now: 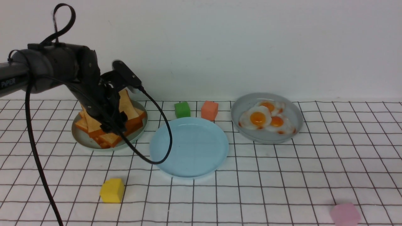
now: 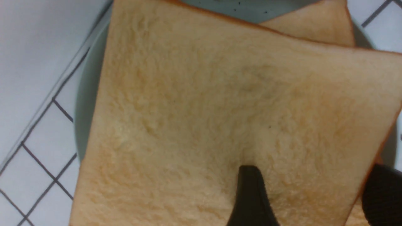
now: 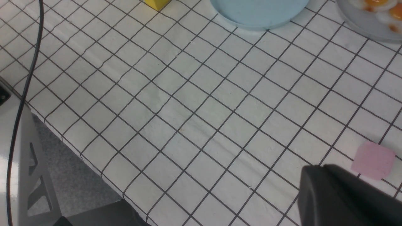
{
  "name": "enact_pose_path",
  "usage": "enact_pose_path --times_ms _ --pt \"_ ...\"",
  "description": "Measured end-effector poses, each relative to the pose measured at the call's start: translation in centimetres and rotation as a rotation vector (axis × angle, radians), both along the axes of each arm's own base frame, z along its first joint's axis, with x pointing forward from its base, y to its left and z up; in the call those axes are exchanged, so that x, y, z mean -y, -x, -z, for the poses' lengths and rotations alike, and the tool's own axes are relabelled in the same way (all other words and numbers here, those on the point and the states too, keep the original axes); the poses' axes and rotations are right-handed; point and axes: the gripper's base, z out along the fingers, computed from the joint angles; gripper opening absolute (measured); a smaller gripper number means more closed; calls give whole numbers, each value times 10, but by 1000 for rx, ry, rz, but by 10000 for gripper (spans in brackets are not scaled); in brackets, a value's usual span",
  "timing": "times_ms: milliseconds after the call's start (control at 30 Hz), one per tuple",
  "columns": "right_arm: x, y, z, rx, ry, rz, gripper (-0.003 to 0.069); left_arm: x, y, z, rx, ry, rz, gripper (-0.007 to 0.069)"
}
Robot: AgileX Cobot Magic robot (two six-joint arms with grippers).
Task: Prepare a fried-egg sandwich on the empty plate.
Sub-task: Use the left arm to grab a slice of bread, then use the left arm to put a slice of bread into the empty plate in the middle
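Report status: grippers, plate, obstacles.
Left gripper open at top square golden-brown toast slice. Right gripper: jaws unclear. Round sky-blue plastic plate empty. Black cable sags near its rim.

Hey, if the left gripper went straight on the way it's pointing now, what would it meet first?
The top toast slice of the stack on its grey-green plate. The left gripper points down at it, jaws open, close above; actual contact is unclear.

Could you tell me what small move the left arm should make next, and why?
Probably close the left gripper on the top toast: its open jaws seem to straddle that slice's edge, one finger lying on top, and the blue plate holds nothing yet.
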Motion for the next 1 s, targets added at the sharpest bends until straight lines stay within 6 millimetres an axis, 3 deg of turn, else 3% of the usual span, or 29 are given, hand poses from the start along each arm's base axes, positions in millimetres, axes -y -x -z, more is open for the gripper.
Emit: enact_pose_path --times_ms 200,267,367,500,567,633,733,800,900,967,1000 --pt "0 0 0 2 -1 0 42 -1 -1 1 8 10 -37 378" --pt "0 0 0 3 -2 1 44 -1 -2 0 8 25 -68 293" --pt "0 0 0 3 -2 1 47 2 -1 -2 7 32 -80 237" --pt "0 0 0 3 -2 1 49 8 4 -10 6 20 -65 226" --pt "0 0 0 3 -2 1 49 16 10 -25 20 23 -51 166" --pt "0 0 0 3 -2 1 49 28 19 -45 56 40 -34 104" --pt "0 0 0 3 -2 1 49 45 29 -65 98 72 -21 98" --pt "0 0 0 4 -2 0 49 70 41 -78 119 116 -6 97" --pt "0 0 0 5 -3 0 50 96 51 -79 109 148 17 97" --pt "0 0 0 5 -3 0 52 123 61 -72 82 164 58 97" --pt "0 0 0 5 -3 0 52 125 62 -71 79 166 60 97"
